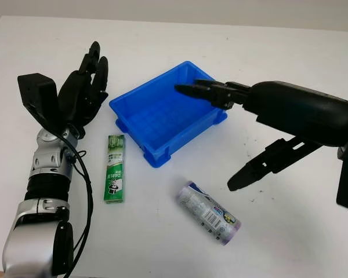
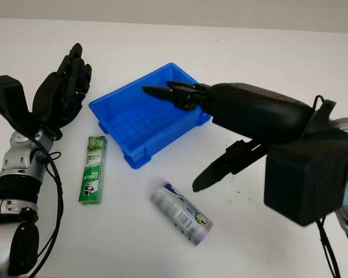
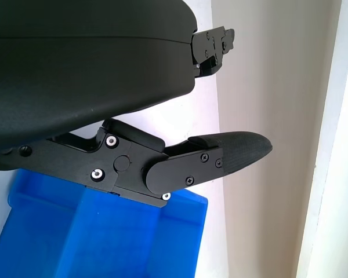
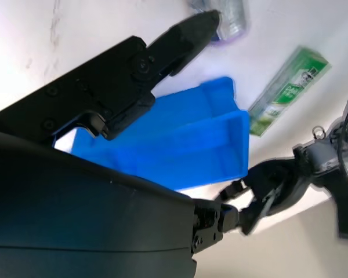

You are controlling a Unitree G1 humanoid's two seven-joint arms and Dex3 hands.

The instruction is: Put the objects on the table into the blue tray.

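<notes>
Now: one blue tray, one green box, one tube.

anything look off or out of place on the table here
Nothing looks damaged or spilled. The blue tray sits at an angle and holds nothing. The green toothpaste box and the small tube lie on the table outside it. The right hand, open, is to the right of the tray; the left hand, open, is beside it.

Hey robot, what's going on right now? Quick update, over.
Both hands open: right hand to the right of blue tray, left hand beside it. Toothpaste box and tube still on table. Nothing blocking.
</notes>
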